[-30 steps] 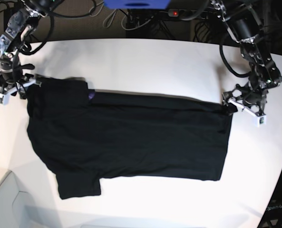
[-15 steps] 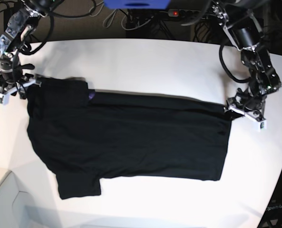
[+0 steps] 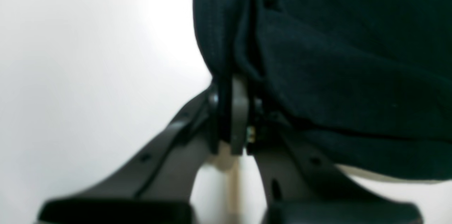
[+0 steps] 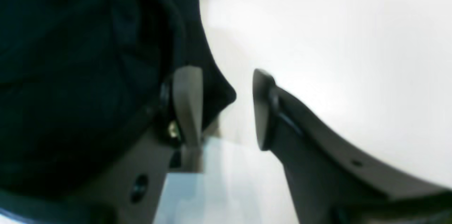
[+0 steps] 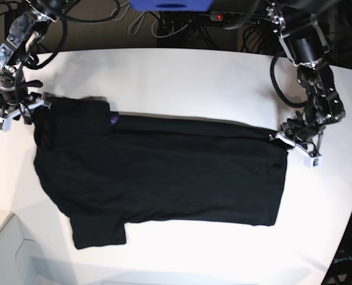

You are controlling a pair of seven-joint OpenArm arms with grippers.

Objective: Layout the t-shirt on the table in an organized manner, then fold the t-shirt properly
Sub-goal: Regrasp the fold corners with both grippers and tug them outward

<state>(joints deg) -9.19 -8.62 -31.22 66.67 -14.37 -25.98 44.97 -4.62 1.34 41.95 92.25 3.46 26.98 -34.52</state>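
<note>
the shirt [image 5: 158, 172] lies flat on the table [image 5: 181, 77]. it is black and spread out wide, with one sleeve sticking out at the near side. a tiny bit of purple [image 5: 114, 119] peeks out near the far edge.

my left gripper [image 5: 297, 142] is at one far corner of the shirt. in the left wrist view my left gripper [image 3: 231, 111] has its tips pressed together, and a fold of the shirt [image 3: 335, 51] is pinched between them. the cloth bunches up a little right there. the rest of that side rests on the white table [image 3: 88, 58].

my right gripper [image 5: 16, 107] is at the other far corner, by the sleeve. in the right wrist view my right gripper [image 4: 226, 107] is spread apart. one tip touches the shirt [image 4: 81, 75], and the other tip is over the bare table [image 4: 335, 33]. a small point of cloth pokes into the gap, but the tips do not squeeze it.
</note>
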